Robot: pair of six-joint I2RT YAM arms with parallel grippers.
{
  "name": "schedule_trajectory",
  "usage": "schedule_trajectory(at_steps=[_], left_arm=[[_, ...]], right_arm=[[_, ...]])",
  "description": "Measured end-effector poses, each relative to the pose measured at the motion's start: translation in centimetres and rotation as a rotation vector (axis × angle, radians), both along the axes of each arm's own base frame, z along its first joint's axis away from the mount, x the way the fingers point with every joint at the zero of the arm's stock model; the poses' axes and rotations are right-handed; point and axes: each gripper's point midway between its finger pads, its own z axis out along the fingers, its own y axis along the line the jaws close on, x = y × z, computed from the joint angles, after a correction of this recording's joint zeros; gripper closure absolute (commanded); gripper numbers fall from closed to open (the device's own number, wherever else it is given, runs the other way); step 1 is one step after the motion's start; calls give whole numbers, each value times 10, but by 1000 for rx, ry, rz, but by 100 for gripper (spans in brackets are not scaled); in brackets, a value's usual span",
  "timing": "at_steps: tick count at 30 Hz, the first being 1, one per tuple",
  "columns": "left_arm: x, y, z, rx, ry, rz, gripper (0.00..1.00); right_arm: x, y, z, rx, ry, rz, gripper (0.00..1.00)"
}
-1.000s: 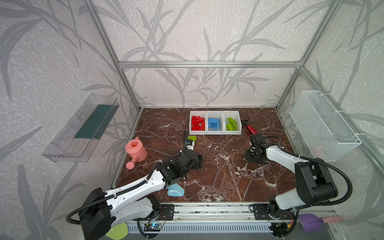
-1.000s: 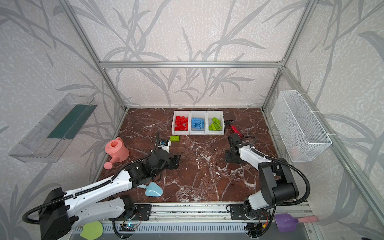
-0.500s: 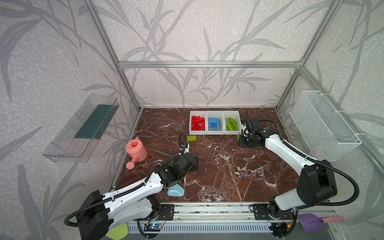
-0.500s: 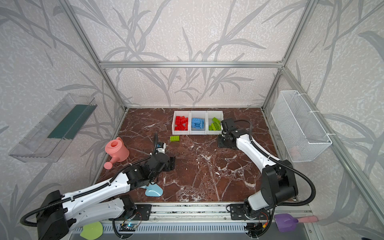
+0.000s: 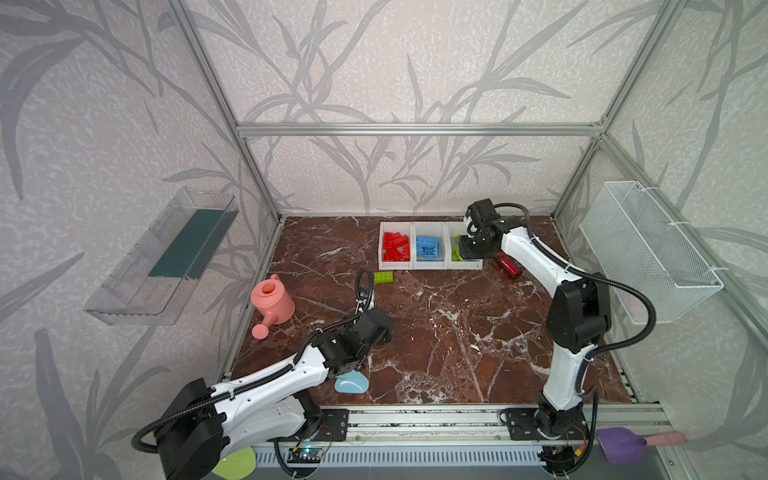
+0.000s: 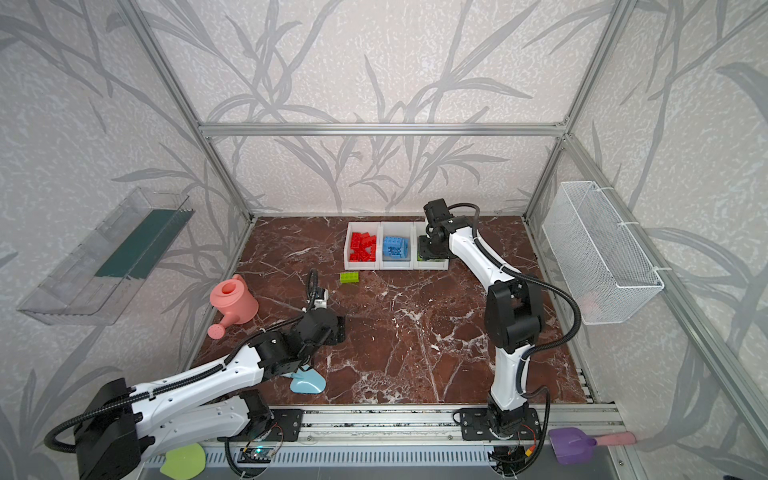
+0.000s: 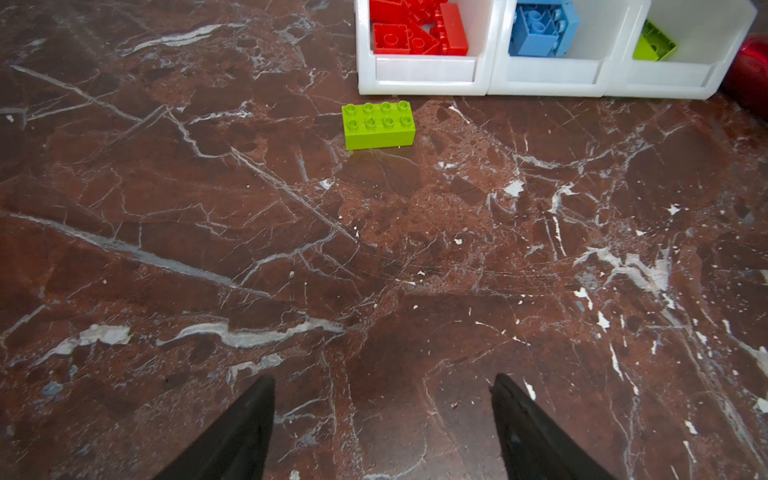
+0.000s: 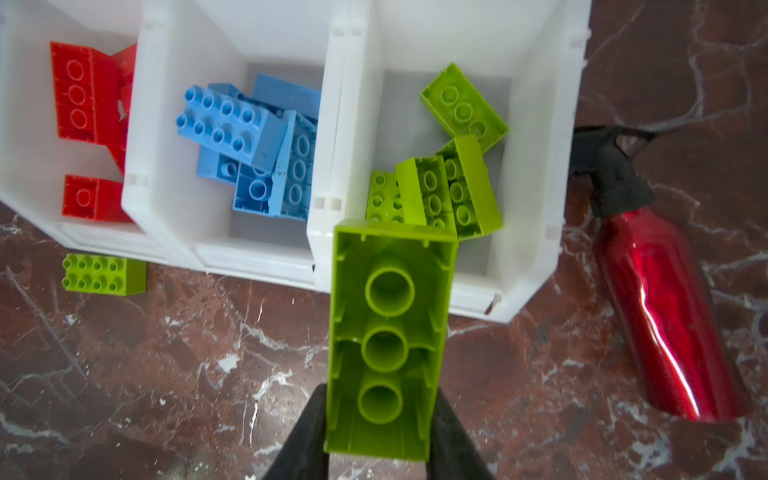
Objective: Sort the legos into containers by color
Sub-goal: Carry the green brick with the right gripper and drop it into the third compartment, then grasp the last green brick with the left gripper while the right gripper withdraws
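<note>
Right wrist view gives you the step in hand: the right jaws are closed on the long sides of a lime brick, its hollow underside toward the camera. Its far end reaches out ahead of the tips to the front wall of the lime container, where other lime legos lie inside. I judge this to be the delivery. Next you should carry the brick a little further forward, until it hangs over the opening, and only then spread the jaws. Mind the red bottle, which lies just beside that container, off to one side of the jaws. The left jaws stand wide apart and hold nothing. The only loose lime brick that I see lies well ahead of them on the desk, just before the red container. No brand, label or writing can be read anywhere
</note>
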Motion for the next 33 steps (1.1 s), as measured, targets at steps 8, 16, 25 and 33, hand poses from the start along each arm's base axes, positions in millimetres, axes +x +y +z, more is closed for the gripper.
schedule_trajectory(at_steps=[8,16,25,33], left_arm=[[2,3,-8,31,15,11,18],[3,5,-15,55,32,18,17],[9,8,-21,99,63,53,12],[26,3,-10,79,84,114,2]], right_arm=[[51,-2,-25,-44,40,-25,73],[64,-10,-27,-72,58,-39,48],[57,-12,-28,-77,80,-42,32],[-4,-20,-6,-52,54,-35,19]])
